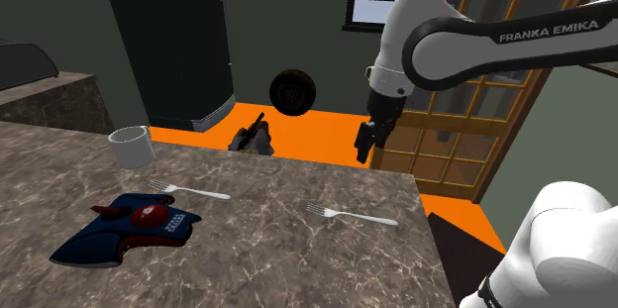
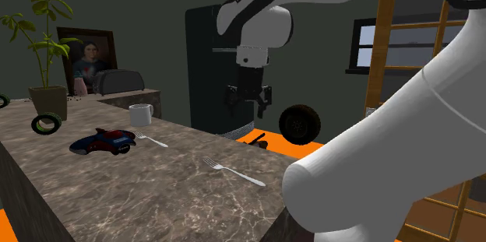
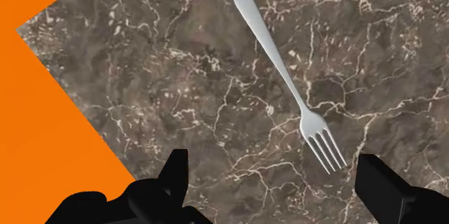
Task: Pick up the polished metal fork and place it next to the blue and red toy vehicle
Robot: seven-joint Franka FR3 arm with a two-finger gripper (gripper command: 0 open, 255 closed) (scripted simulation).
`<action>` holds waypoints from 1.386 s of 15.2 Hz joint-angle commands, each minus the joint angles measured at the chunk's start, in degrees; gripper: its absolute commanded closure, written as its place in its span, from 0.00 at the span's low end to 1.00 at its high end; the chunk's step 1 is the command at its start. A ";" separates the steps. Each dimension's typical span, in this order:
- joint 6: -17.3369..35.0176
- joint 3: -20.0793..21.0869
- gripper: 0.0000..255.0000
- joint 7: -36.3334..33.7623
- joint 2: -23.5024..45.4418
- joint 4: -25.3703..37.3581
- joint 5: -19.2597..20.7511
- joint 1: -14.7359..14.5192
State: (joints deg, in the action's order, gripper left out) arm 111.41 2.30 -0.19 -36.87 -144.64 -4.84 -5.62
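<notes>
Black two-finger hand (image 3: 273,163) hangs spread over the polished silver fork (image 3: 286,78), three o'clock from the blue-and-red toy vehicle (image 1: 129,225) in shoulder view; likely light, stiff, slippery: pinch mid-handle.

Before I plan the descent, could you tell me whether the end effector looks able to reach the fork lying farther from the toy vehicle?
Probably yes: the open end effector hangs above that fork, and nothing stands between them.

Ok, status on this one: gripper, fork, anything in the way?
Gripper open, above the counter, holding nothing. Fork flat below it, untouched, apart from toy vehicle. Second fork beside that toy, possible mix-up.
</notes>
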 commanded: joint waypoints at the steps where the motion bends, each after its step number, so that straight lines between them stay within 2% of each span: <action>1: 4.08 0.94 0.00 1.44 2.88 -1.35 -0.23 -1.37; 10: 20.46 5.11 0.00 7.34 17.23 -4.42 -0.17 -6.59; 18: 28.02 5.70 0.00 7.31 22.49 -6.75 -0.01 -6.68; 21: 28.02 5.70 0.00 7.31 22.49 -6.76 -0.01 -6.68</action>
State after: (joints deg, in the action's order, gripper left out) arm 139.21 8.01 7.09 -14.53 -151.34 -4.86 -12.32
